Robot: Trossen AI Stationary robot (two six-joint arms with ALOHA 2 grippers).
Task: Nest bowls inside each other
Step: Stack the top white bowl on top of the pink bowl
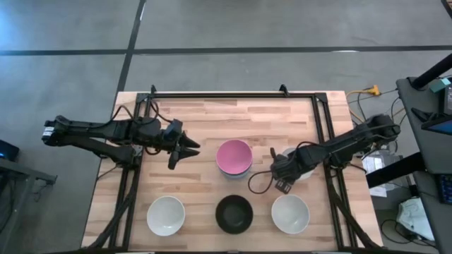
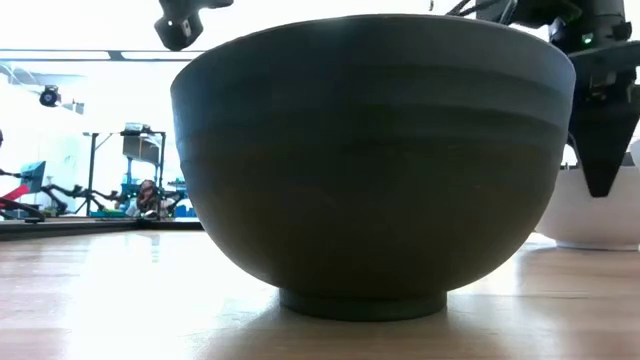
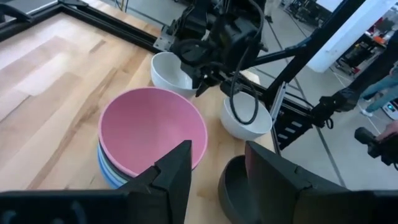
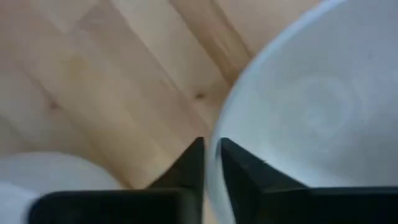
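A stack topped by the pink bowl stands at the high view's centre, so nesting looks partly done. The right pincer pinches the rim of a white bowl at centre right. Two more white bowls and the black bowl wait along the desk's lower edge; the left pincer hovers open and empty, centre left.

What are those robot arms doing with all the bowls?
They are stacking bowls inside each other. The right gripper is pinching the rim of a white bowl on the right side of the table. The left gripper hangs open beside the pink-topped stack. Two white bowls and a black bowl wait in front.
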